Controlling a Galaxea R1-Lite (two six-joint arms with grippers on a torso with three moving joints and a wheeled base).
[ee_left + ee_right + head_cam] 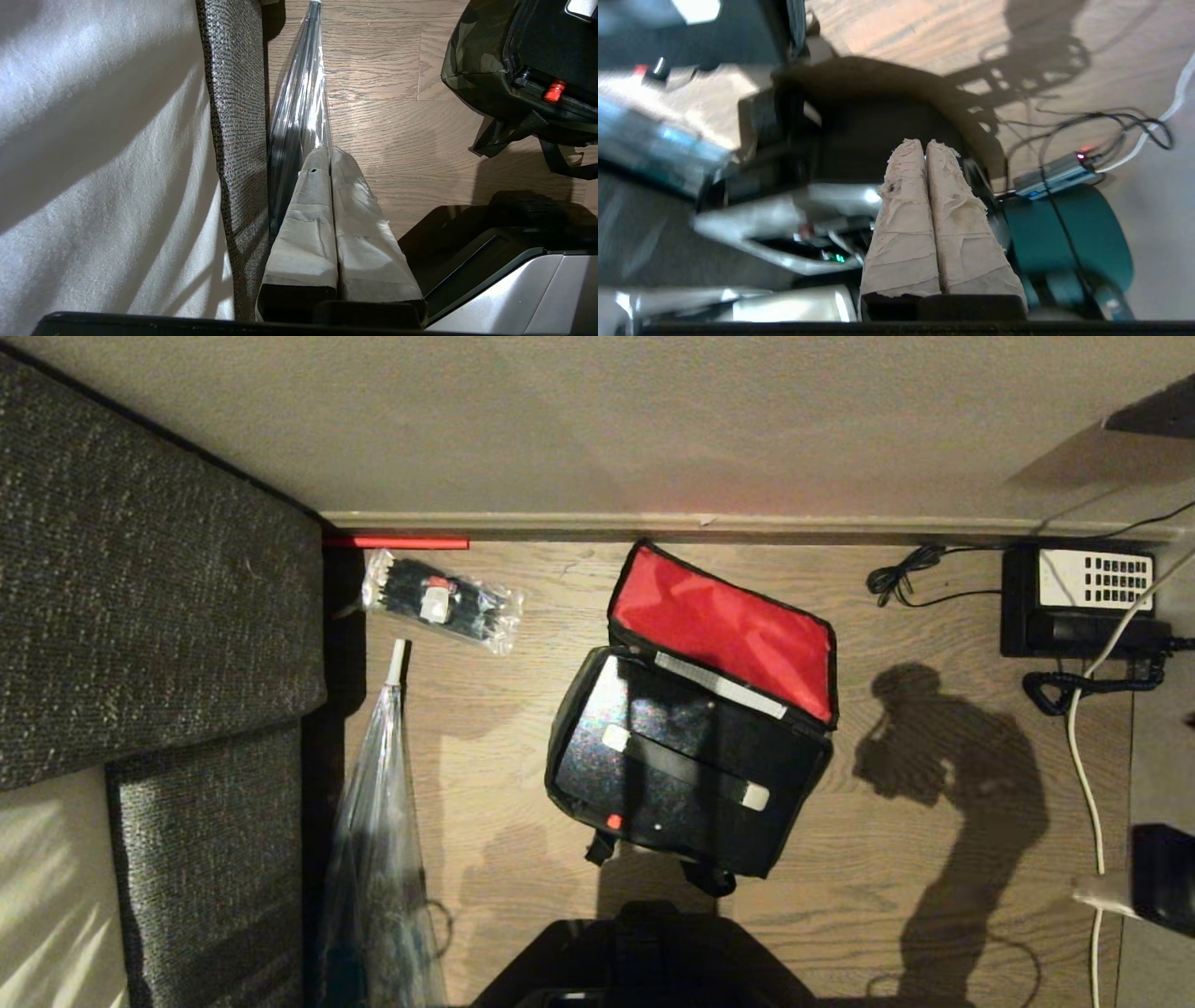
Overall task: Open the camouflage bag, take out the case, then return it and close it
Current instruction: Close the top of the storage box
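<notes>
Only the tip of the right gripper shows in the head view, at the right edge. The left gripper (329,154) hangs low beside the grey sofa (233,140), its two tape-wrapped fingers (303,224) pressed flat together, empty, pointing along a folded clear umbrella (299,107) that lies on the floor against the sofa's edge. The right gripper (924,147) is also closed with nothing between its wrapped fingers (957,224), and it points down over the robot's own dark base (859,121) and a teal part (1064,224) of it, with loose black cables (1087,121) on the floor close by. The camouflage bag (691,709) sits in the middle of the wooden floor (495,709), its lid flipped back toward the wall so the red lining (724,625) faces up. The case (653,756) lies flat inside the open bag, glossy black, its handle (686,765) with pale ends on top and a red dot (613,821) at the near edge. Near the sofa corner lies a clear packet (443,602) of black items. A black telephone (1083,597) with a white keypad stands by the beige wall (653,429) on the right, a white cable (1088,784) running past it.
</notes>
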